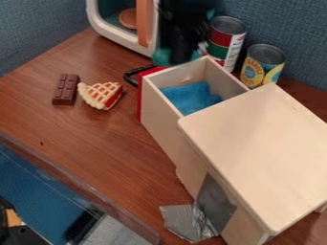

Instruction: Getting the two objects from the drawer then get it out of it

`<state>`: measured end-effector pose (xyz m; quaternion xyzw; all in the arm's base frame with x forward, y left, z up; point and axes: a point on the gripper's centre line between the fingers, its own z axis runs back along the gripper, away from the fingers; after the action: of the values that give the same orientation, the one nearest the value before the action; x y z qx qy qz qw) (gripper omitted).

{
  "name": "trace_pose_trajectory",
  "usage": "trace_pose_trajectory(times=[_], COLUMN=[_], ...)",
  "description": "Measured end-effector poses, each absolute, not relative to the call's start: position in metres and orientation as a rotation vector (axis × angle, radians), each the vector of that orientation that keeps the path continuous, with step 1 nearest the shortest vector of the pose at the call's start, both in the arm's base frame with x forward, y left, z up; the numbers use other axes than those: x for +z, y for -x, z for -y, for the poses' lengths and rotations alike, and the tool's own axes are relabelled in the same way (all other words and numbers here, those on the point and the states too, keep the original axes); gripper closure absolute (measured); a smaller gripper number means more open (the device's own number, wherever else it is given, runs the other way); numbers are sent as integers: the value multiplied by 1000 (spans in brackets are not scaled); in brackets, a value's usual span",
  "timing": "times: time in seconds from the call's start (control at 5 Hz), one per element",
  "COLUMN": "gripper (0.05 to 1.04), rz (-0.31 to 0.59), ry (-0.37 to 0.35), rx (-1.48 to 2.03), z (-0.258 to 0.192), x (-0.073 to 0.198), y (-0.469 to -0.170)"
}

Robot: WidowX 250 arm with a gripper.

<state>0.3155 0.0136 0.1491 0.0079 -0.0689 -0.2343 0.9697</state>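
Observation:
The black gripper (180, 45) hangs at the top, just above and behind the red-fronted end of the drawer; patches of teal show beside it, and what they belong to is unclear. Pulled out of its pale wooden cabinet (256, 148), the drawer (159, 107) has a black handle. Blue cloth (191, 97) lies inside it, and the cabinet top hides the drawer's rear. On the table, left of the drawer, are a brown chocolate bar (66, 89) and a lattice-topped pie slice (102, 94), close side by side.
A white toy oven (108, 29) with an orange handle stands at the upper left. Two cans, one red and green (220, 47), one yellow and blue (260, 67), stand behind the drawer. Silver tape (188, 221) is at the cabinet's foot. The wooden table (96, 139) has a front edge at lower left.

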Motion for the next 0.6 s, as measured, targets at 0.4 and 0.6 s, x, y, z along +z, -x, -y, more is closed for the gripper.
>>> trace_pose_trajectory(times=[0.4,0.6], gripper=[730,731], rz=[119,81], ry=[9,-9], rx=[-39,201], z=[-109,-158], x=[149,135], y=[-319,-298])
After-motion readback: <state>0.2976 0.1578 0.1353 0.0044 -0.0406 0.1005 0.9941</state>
